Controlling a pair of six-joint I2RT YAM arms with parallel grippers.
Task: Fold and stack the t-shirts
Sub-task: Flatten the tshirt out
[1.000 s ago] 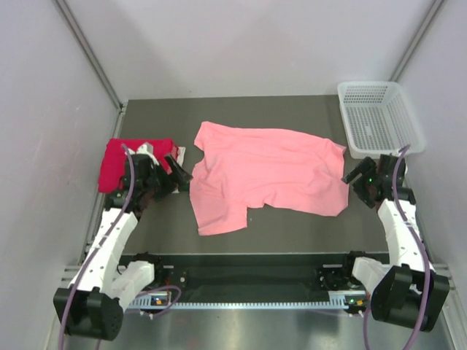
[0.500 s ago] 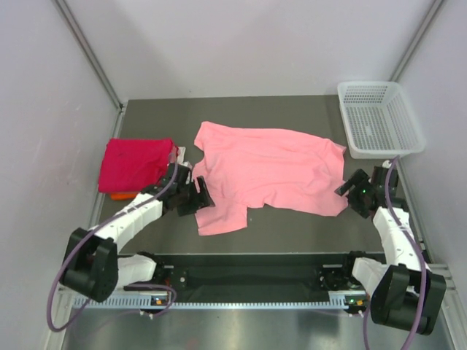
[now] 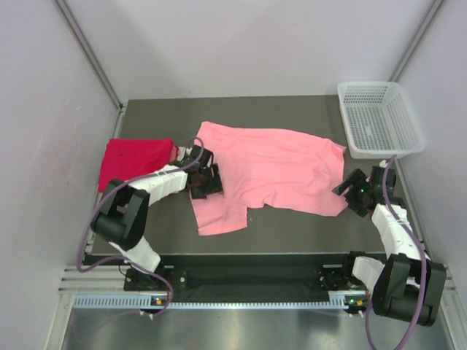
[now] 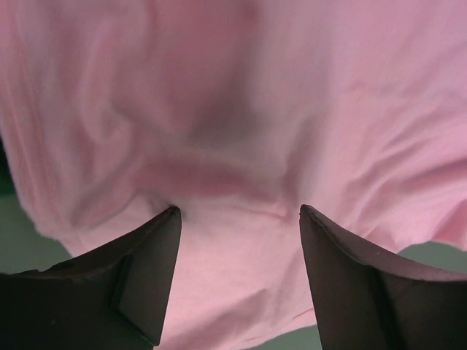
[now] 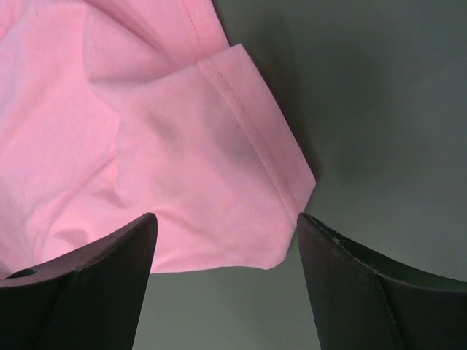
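Note:
A light salmon-pink t-shirt (image 3: pixel 270 171) lies spread and rumpled in the middle of the dark table. A folded magenta-red t-shirt (image 3: pixel 135 160) sits at the left. My left gripper (image 3: pixel 206 180) is partly open, low over the pink shirt's left side; the cloth (image 4: pixel 241 146) fills the left wrist view between the fingers. My right gripper (image 3: pixel 349 188) is open beside the shirt's right corner; the hemmed corner (image 5: pixel 219 182) lies just ahead of its fingers. The orange t-shirt is hidden.
A white plastic mesh basket (image 3: pixel 379 120) stands at the back right corner. White walls close in left and right. A metal rail (image 3: pixel 241 292) runs along the near edge.
My left gripper has swung right from beside the magenta-red stack onto the pink shirt's left side. My right gripper has shifted slightly down toward the shirt's right corner.

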